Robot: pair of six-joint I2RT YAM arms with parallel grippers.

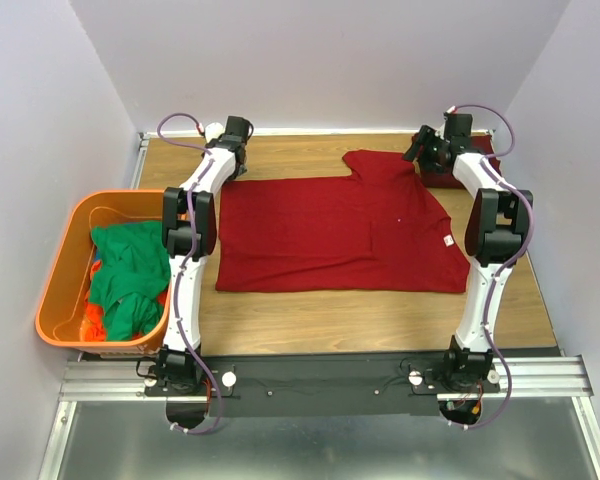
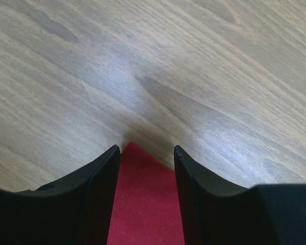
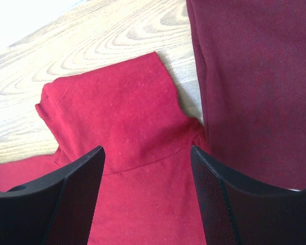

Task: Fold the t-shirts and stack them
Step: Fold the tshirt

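Seen from above, a bright red t-shirt [image 1: 335, 235] is spread flat on the tabletop [image 1: 330, 320]. A dark maroon t-shirt [image 1: 440, 180] lies at far right, and a green t-shirt [image 1: 130, 270] is heaped in an orange tub [image 1: 55, 290]. At the left wrist, the left jaws are spread, with the red corner [image 2: 143, 204] between them. At the right wrist, the right jaws are spread above a red sleeve [image 3: 117, 112] beside the maroon cloth.

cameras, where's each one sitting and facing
Top external: high behind the left arm and right arm, looking down on the red t-shirt.
Left wrist: on the left gripper, facing down, shirt corner between its fingers.
Right wrist: on the right gripper, fingers framing the red sleeve beside the maroon t-shirt.
All share the red t-shirt.
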